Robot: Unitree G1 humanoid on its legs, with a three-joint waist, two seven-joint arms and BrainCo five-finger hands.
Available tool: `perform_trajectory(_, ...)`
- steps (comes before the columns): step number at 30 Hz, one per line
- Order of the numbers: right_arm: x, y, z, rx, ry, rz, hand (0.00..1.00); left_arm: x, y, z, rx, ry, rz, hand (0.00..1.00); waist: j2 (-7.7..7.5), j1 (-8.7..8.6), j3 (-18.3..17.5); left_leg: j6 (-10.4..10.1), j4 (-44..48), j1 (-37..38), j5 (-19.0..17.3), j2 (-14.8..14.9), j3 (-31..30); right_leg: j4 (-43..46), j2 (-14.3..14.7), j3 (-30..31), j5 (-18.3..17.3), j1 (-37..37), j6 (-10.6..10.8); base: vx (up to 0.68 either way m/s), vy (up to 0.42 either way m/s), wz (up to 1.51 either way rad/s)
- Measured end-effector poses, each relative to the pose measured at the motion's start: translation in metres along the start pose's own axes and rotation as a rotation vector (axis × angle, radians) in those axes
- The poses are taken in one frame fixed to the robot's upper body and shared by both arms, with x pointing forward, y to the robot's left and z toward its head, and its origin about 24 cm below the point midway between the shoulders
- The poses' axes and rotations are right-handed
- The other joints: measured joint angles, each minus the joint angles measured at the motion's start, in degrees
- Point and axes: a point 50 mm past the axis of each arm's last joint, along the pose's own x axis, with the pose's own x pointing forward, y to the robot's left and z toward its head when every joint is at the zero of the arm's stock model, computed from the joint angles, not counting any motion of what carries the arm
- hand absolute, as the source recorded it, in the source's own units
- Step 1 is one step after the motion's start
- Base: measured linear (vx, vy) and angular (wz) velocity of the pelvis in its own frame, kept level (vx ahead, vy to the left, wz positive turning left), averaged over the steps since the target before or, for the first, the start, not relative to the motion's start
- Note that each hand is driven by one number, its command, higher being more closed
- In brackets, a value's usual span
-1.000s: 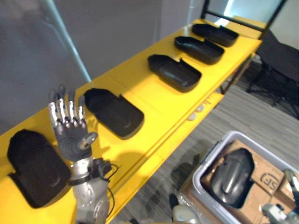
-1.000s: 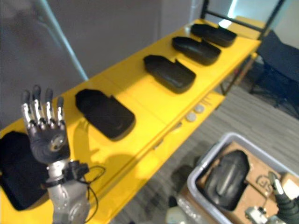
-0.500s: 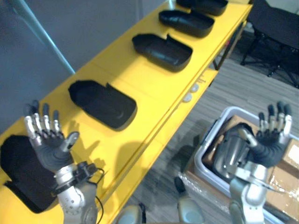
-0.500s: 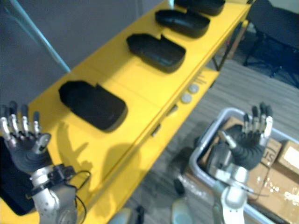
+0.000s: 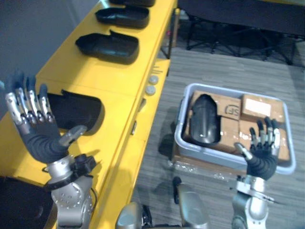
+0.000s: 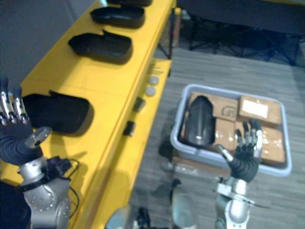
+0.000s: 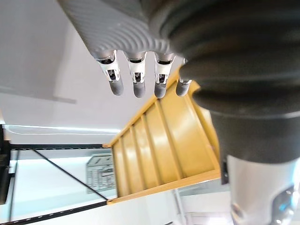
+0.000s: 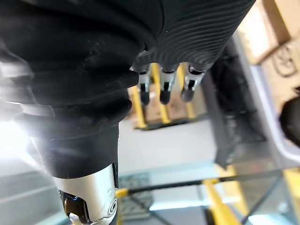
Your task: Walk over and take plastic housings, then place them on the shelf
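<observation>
Grey striped flooring (image 5: 214, 67) across the right of the room, black chair frames (image 5: 228, 19) at its far end, plain grey wall (image 5: 28, 28) on the left. Against that wall, long yellow shelf top (image 5: 119, 78) running away from the robot. Carries a row of black plastic shells, hollow side up and well apart from one another: farthest black housing (image 5: 123, 15), second black housing (image 5: 110, 46), third black housing, fourth black housing (image 5: 78, 109) partly behind the raised left hand, and nearest black housing (image 5: 21, 210) at the lower left corner. Close to the shelf's front edge, two small round grey discs (image 5: 151, 89) just beside each other. On the floor to the right, pale grey plastic bin (image 5: 209, 153) packed with brown cardboard boxes (image 5: 259, 106). Resting on those boxes at the bin's left side, domed black plastic housing (image 5: 205, 121), rounded side up, touched by neither hand. Left hand (image 5: 42, 140) up above the near part of the shelf, palm facing the head camera, fingers straight and spread, grasping nothing. Right hand (image 5: 261, 162) up by the bin's near rim, fingers straight, thumb out to the side, likewise empty.
</observation>
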Motion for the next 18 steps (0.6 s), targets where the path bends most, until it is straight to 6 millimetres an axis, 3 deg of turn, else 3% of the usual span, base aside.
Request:
perform_trajectory(1,0.007,0.007,-0.001,-0.013,-0.017,0.017,0.00,-0.002,0.004,-0.001,0.018,0.020,0.014,0.00,-0.10,0.81,-0.07,-0.76,-0.87,-0.02,0.95,0.69,1.25,0.42,-2.53,-2.26,-1.95,1.96,0.27,-0.13,-0.152,-0.61)
perform_trajectory(3,0.013,0.015,-0.006,-0.050,-0.012,0.012,0.00,-0.007,0.010,-0.003,0.043,0.048,0.045,0.00,-0.87,1.13,-0.63,-2.33,-1.21,-0.65,1.99,1.79,1.76,-2.16,-5.58,-4.13,-2.51,5.77,1.25,-0.08,-0.237,-0.41)
perform_trajectory(4,0.014,0.016,-0.011,-0.078,0.016,-0.041,0.00,-0.008,0.011,-0.004,0.048,0.062,0.044,0.00,-2.28,1.68,-1.69,-3.66,-0.81,-2.10,2.75,1.85,1.29,-7.18,-5.84,-4.14,-1.98,7.06,7.88,-0.05,-0.279,-0.28)
perform_trajectory(5,0.016,0.014,-0.013,-0.087,0.030,-0.066,0.00,-0.009,0.011,-0.005,0.043,0.070,0.048,0.00,-2.30,1.95,-1.82,-4.36,-0.98,-2.77,3.20,1.95,0.34,-9.23,-4.89,-4.19,-1.72,7.33,9.51,-0.05,-0.293,-0.31)
perform_trajectory(6,0.017,0.006,-0.018,-0.118,0.065,-0.120,0.00,-0.013,0.009,-0.008,0.019,0.098,0.070,0.00,-0.78,2.14,-2.24,-5.40,-2.58,-3.70,4.41,3.21,-3.47,-12.47,-1.87,-4.30,0.50,7.61,8.39,-0.02,-0.291,-0.35)
perform_trajectory(7,0.014,-0.003,-0.021,-0.150,0.092,-0.179,0.00,-0.015,0.010,-0.009,0.000,0.110,0.093,0.00,-0.25,2.03,-2.61,-5.97,-4.63,-3.51,5.92,4.24,-3.90,-15.48,0.06,-4.35,2.13,8.04,7.46,-0.02,-0.231,-0.34)
perform_trajectory(10,0.011,-0.020,-0.021,-0.206,0.117,-0.268,0.00,-0.017,0.012,-0.010,-0.014,0.126,0.111,0.00,0.10,0.66,-2.80,-6.68,-7.36,-3.52,8.36,5.76,-5.52,-19.39,3.22,-3.70,5.21,7.92,5.81,-0.02,-0.169,-0.35)
perform_trajectory(13,0.008,-0.036,-0.019,-0.228,0.148,-0.306,0.00,-0.022,0.008,-0.017,-0.077,0.172,0.116,0.00,0.23,0.28,-2.74,-6.14,-8.63,-3.27,9.39,5.75,-6.65,-21.59,4.83,-0.73,7.51,6.92,5.19,-0.06,-0.064,-0.56)
perform_trajectory(18,-0.005,-0.053,-0.020,-0.232,0.205,-0.346,0.00,-0.033,-0.005,-0.034,-0.131,0.270,0.003,0.00,0.59,-1.08,-2.54,-6.34,-10.77,-3.05,9.70,4.27,-8.36,-27.20,4.92,1.11,11.56,7.36,5.73,-0.08,0.049,-0.26)
